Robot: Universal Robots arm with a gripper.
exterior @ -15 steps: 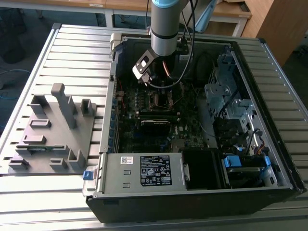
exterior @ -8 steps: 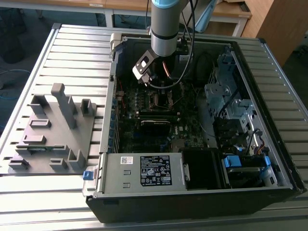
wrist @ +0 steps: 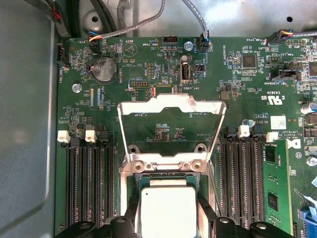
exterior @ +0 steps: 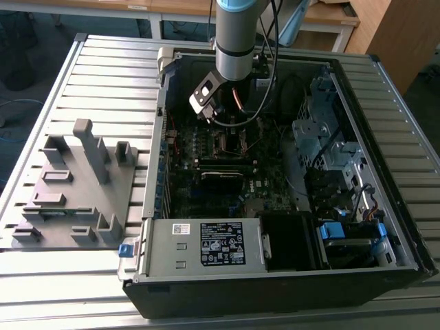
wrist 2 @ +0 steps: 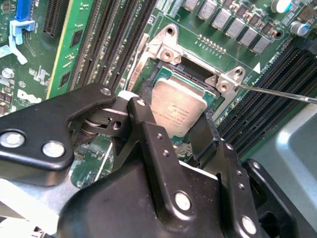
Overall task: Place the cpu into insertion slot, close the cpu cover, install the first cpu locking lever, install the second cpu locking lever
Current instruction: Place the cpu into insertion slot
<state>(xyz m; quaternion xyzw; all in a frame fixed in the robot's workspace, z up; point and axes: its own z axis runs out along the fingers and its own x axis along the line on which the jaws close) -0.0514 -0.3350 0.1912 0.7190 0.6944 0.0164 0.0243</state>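
The cpu (wrist 2: 177,110), a square chip with a silver-grey top, sits between my gripper's (wrist 2: 176,124) black fingers, which are shut on its two sides. It is level over the insertion slot (wrist 2: 184,75), whose dark inside and silvery rim show just beyond the chip. In the first wrist view the cpu (wrist: 168,210) lies in the gripper (wrist: 168,220) over the insertion slot (wrist: 167,170). The cpu cover (wrist: 148,105) stands flipped open past the slot. A thin locking lever (wrist 2: 277,92) sticks out sideways from the slot's corner. In the exterior view the gripper (exterior: 230,134) reaches down into the open computer case.
Long black memory slots (wrist: 89,183) flank the socket on both sides, with a green module (wrist: 272,191) in one. A coin battery (wrist: 105,68) and cables lie beyond the cover. A grey fixture (exterior: 75,185) stands at the exterior view's left, a power supply (exterior: 206,244) in front.
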